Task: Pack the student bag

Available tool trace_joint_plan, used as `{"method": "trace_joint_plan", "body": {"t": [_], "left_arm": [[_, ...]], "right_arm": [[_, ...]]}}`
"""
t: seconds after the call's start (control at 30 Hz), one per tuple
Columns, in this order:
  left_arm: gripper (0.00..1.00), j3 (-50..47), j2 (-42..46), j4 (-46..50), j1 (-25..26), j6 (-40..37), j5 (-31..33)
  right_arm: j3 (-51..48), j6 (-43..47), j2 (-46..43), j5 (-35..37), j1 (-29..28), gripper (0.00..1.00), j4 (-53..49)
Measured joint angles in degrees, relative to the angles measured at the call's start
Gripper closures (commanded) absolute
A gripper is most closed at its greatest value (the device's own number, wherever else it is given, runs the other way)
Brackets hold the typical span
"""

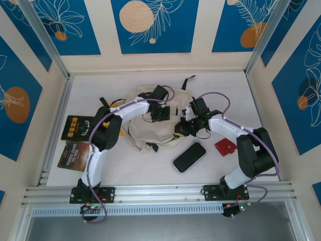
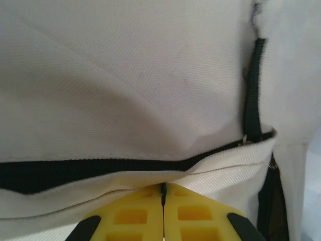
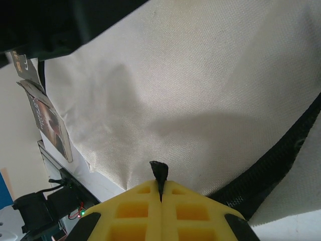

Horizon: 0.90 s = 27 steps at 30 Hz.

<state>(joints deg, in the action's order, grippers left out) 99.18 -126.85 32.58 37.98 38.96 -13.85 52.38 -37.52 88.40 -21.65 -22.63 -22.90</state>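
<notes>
Middle of student bag (image 1: 144,136) beneath both arms (image 1: 131,108)

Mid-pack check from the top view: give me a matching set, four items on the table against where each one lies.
Items:
1. student bag
2. black case
3. red item
4. two books

Places:
a. leftmost of all
b. middle, farthest back
c. centre-right, nearer than the bag
d. rightmost of all

Pairs: 1-b, 2-c, 3-d, 4-a
</notes>
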Motion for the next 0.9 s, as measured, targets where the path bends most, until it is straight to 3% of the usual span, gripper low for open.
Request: {"method": "trace_joint_plan", "body": {"t": [0.5,0.67,0.8,0.9], "left_arm": [[0.97,14.2,-10.2,-0.4,0.6,5.7,0.1],[0.92,15.0,-10.6,-0.4,0.6,6.6,0.2],[0.77,15.0,-10.6,-0.4,0.7,5.8,0.2],[0.68,14.8,-9.5,-0.1,0.3,4.2,0.3]], "right_arm": [[-0.3,-1.0,0.0,-1.2,-2.6,1.0,3.7],[-0.4,-2.4,1.4,-1.2,-5.3,1.0,6.0],[-0.4,-2.8,1.4,0.0,-4.7,0.65,5.0],[-0.8,-3.1,-0.4,1.4,-3.6,0.5,3.4]]}}
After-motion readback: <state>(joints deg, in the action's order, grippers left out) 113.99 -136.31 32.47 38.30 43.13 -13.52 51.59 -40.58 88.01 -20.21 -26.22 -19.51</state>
